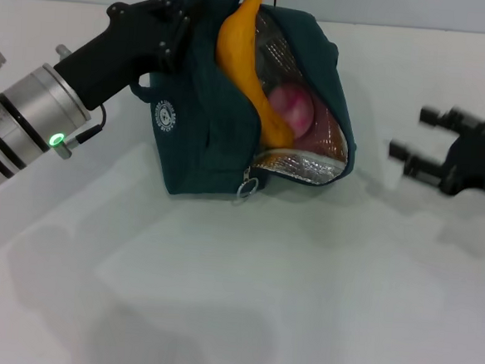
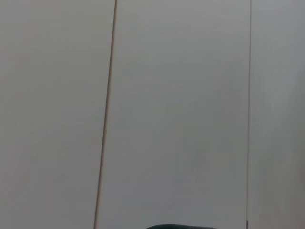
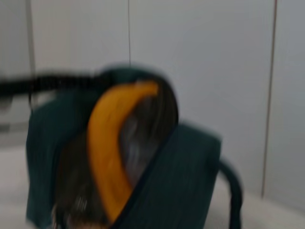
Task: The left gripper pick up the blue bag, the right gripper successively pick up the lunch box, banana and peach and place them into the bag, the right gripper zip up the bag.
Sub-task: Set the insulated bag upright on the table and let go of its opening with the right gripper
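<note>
Left hand [image 1: 172, 29] is clamped on the top edge of the blue bag [image 1: 204, 138], propping it up on the bench [image 1: 234, 298] w/ mouth open; banana [image 1: 244, 61] and peach [image 1: 292, 108] sit inside, lunch box not visible, prob. underneath. Right hand [image 1: 405, 142] hangs empty, fingers apart, well off from the bag's open side. Loading looks done, so zipping's next: the right hand needs to reach the ring zip pull [image 1: 245, 187] at the mouth's near corner, w/ the banana tip sticking out past the opening, which may foul the zip.

Black left arm [image 1: 123, 44], silver cuff [image 1: 40, 105], green light [image 1: 56, 140], black linked-bar right pincer [image 1: 420, 144]
</note>
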Motion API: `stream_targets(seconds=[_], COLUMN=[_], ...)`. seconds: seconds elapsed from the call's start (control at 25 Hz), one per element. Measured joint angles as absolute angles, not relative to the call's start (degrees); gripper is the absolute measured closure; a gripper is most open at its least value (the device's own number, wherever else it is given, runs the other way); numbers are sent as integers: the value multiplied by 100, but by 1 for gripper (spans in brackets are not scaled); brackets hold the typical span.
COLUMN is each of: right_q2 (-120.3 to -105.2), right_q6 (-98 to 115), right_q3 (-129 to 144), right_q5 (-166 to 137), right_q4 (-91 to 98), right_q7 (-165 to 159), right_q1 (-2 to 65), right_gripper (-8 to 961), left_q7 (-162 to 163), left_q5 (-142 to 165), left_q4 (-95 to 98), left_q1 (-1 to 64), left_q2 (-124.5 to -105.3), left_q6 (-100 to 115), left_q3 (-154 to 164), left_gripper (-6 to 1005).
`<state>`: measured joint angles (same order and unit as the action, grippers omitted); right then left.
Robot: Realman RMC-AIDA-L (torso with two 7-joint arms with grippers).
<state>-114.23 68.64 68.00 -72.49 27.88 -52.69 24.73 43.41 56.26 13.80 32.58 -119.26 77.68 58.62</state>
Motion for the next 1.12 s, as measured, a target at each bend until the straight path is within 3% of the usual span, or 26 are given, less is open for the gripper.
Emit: stream_targets(seconds=[0.24, 0.88, 1.12], right_q2=[-11600, -11619, -11619], right_q6=[6173, 5601, 5624], right_q3=[7059, 8242, 8339], right_q5=[-7786, -7773, -7225], right_q4=[2735, 2726, 2711], right_q7=[-5210, -5194, -4947], right_q1=[2670, 3667, 3716], right_gripper=[250, 276, 450], left_q7=[4332, 4324, 4324], left_q5=[5651, 5629, 5628], left_q4=[1380, 1379, 1382], left_q1=[3304, 3304, 3308], left_q2=[-11934, -11936, -11944], left_q6=[7768, 7769, 7755], left_q3=[5862, 5862, 5862], left_gripper=[963, 963, 963])
